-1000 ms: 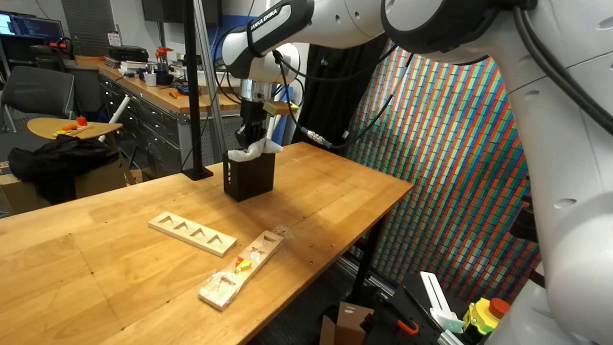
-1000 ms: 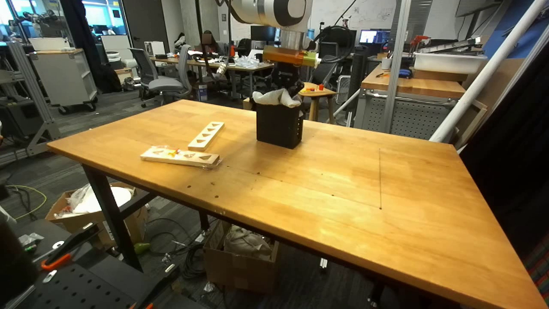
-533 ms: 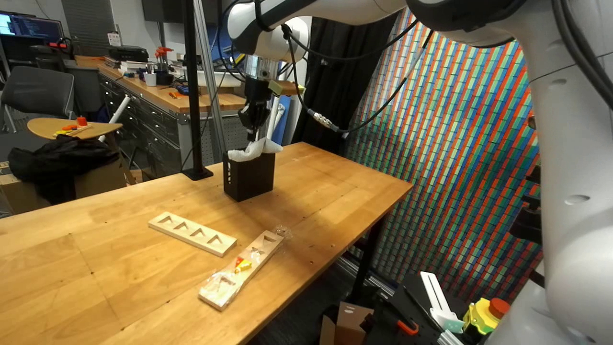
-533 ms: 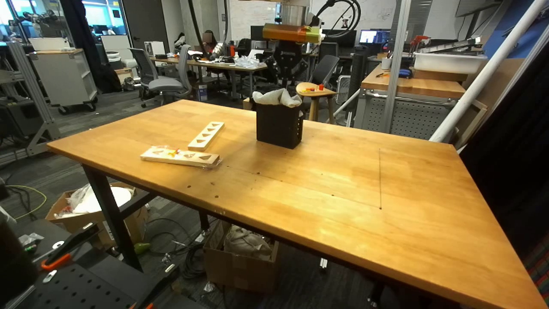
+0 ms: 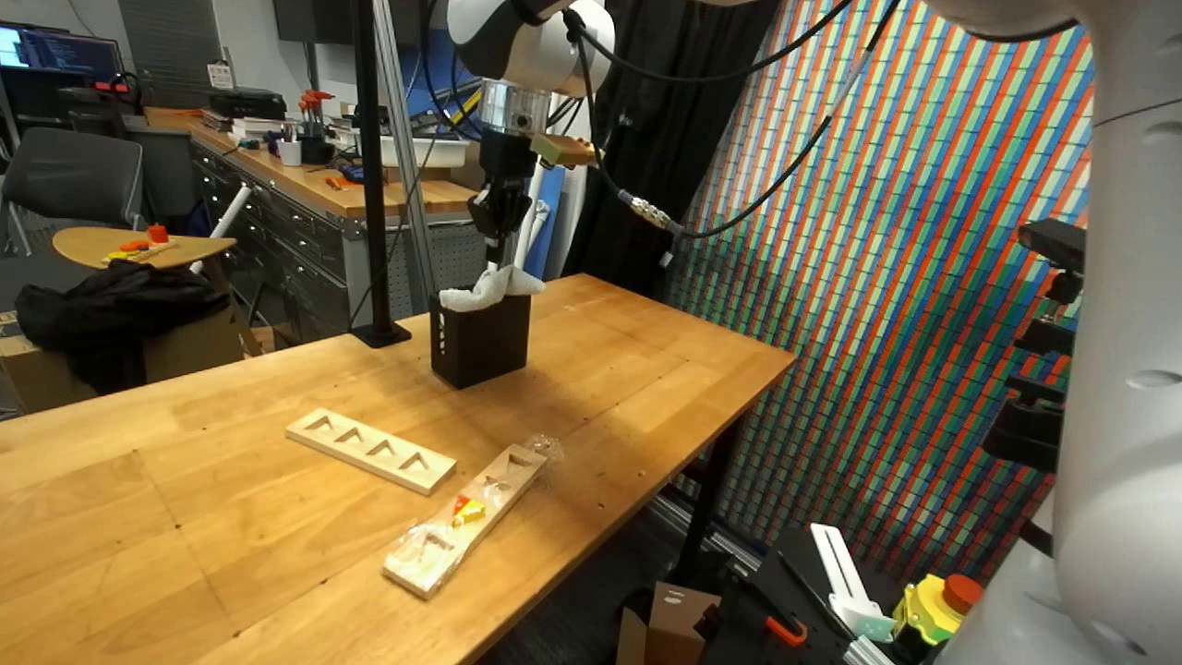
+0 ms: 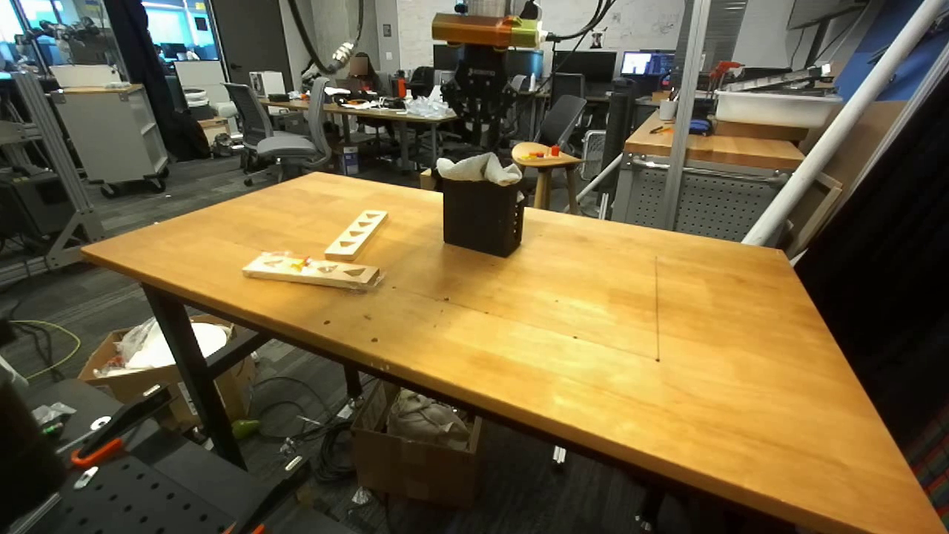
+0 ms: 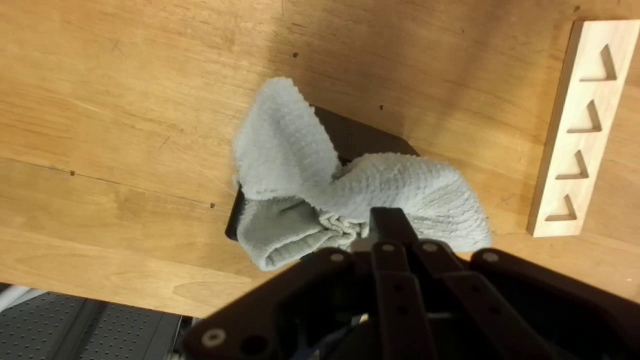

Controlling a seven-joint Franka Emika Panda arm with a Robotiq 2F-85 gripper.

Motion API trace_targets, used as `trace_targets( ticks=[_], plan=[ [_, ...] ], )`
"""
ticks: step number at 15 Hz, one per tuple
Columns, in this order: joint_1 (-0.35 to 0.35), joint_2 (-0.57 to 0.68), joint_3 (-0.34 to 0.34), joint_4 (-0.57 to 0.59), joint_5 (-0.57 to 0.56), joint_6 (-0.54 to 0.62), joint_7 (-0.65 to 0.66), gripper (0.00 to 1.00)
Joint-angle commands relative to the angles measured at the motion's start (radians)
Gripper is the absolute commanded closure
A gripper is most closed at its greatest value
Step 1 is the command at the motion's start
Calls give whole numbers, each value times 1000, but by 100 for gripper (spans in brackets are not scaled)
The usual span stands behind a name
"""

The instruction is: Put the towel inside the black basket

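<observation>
In an exterior view my gripper hangs clenched on nothing; just beneath it the towel, touching me or not I can't tell, sits bunched in the mouth of the basket. In an exterior view the towel humps above the rim under me. In the wrist view it spills past the rim ahead of me. I judge tucking remains: centre, press straight down, jaws together, never shoving the basket sideways.
</observation>
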Motion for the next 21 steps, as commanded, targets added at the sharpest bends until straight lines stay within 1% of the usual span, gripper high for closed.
trace_targets(
  ticks=[1,5,10,17,21],
  plan=[
    [33,-102,-16,-120,-25,38,39,100],
    [50,-141,-17,-177,-27,42,60,100],
    [55,-130,-17,-196,-22,49,48,100],
    [47,-102,-27,-164,-44,45,17,100],
    [40,-68,-30,-126,-39,45,-14,100]
  ],
)
